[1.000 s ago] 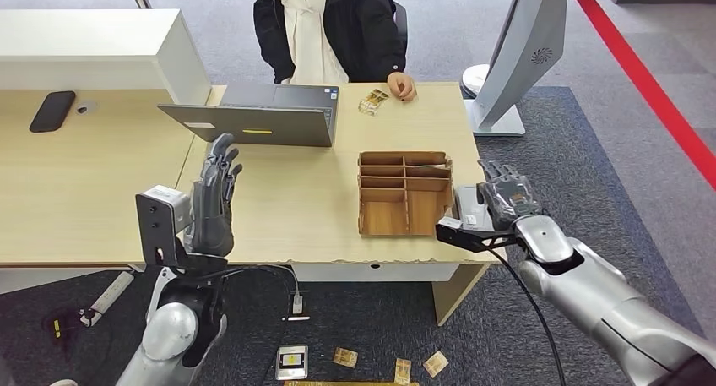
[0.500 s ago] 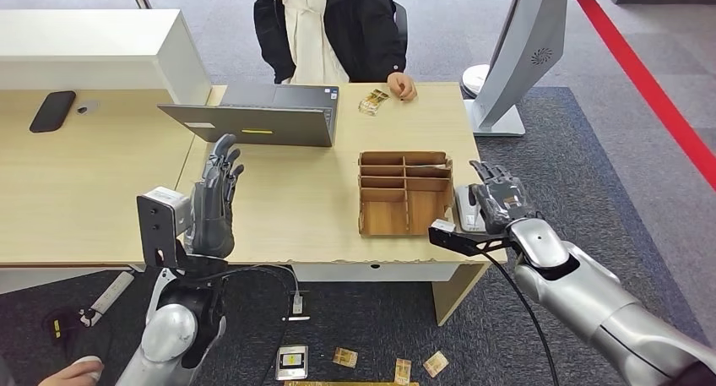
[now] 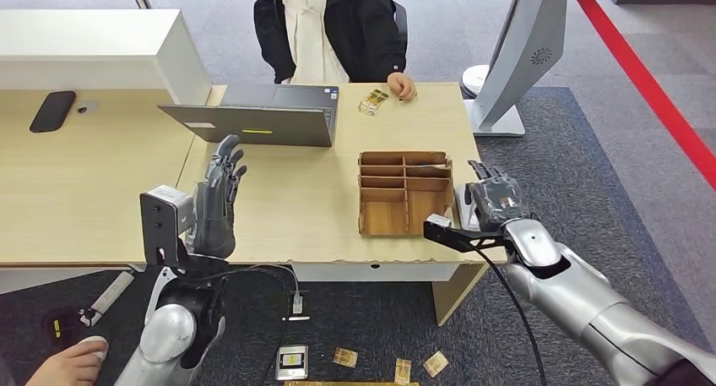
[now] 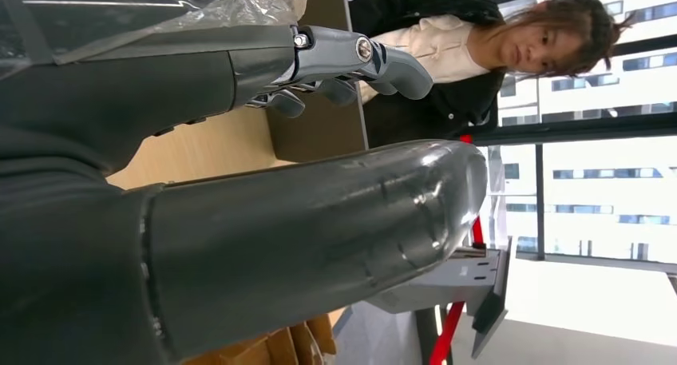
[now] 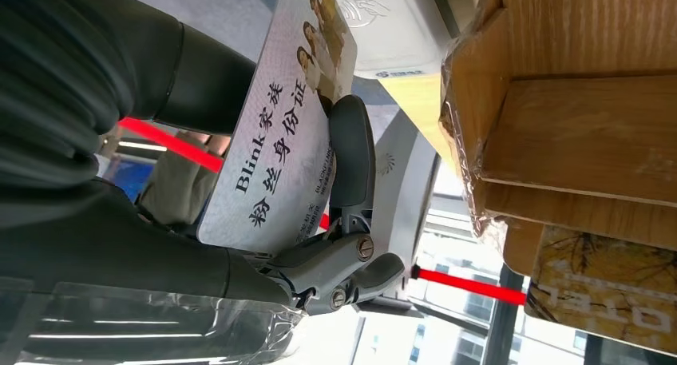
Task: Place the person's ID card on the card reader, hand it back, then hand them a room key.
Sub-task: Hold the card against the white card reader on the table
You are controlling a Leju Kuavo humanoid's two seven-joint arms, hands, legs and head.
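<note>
the id card (image 5: 275, 153) lay flat against the right hand (image 3: 498, 202), pinned by a dark finger (image 5: 351, 153) across its face, just above the white card reader (image 5: 383, 25) beside the wooden organizer (image 3: 404, 193). it was pale, with printed characters and small portraits. the left hand (image 3: 216, 202) stood upright over the desk (image 3: 304, 192), fingers spread, grasping nothing.

The ID card (image 5: 275, 153) in the right hand (image 5: 160, 173) reads "Blink" with Chinese characters "家族 粉丝身份证". The smaller print beside it is too small to read.
</note>
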